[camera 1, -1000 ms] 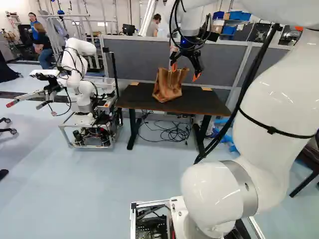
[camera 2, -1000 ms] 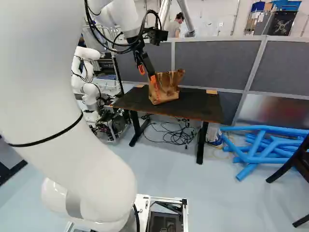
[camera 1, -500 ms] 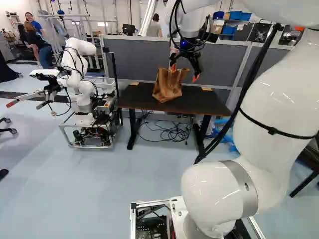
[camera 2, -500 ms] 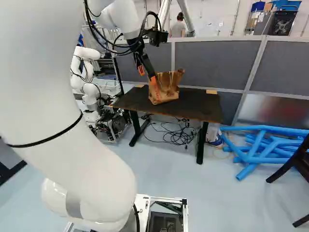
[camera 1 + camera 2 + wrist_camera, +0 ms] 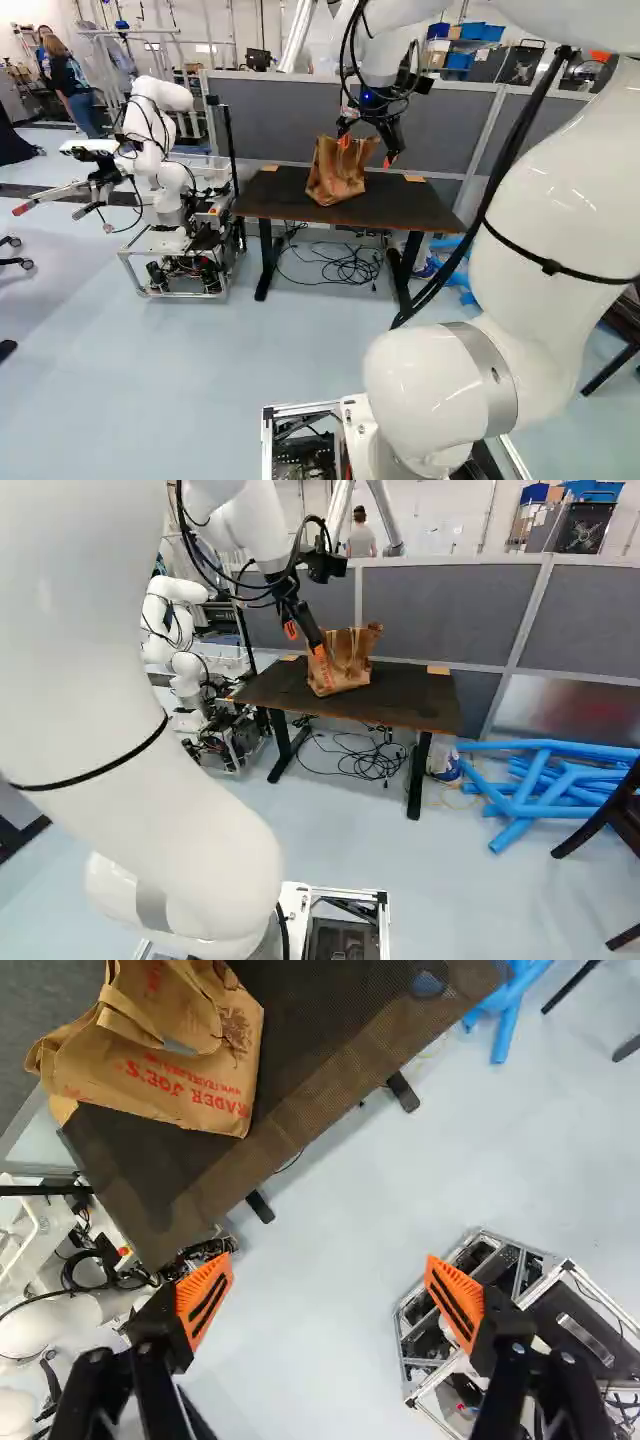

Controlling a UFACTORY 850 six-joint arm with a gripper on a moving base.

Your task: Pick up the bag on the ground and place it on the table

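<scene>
Claw wide open — fingers well apart; bag ahead — on tbl.

The paper bag is brown with red lettering, the tabletop dark brown, the finger pads orange with black stripes, and the tubes at the right base view's four o'clock blue.

from where i stand, the white arm rises from its lowest joint, arches up and forward, then bends down at the wrist; its black end effector slants downward, orange pads spread wide apart.
</scene>
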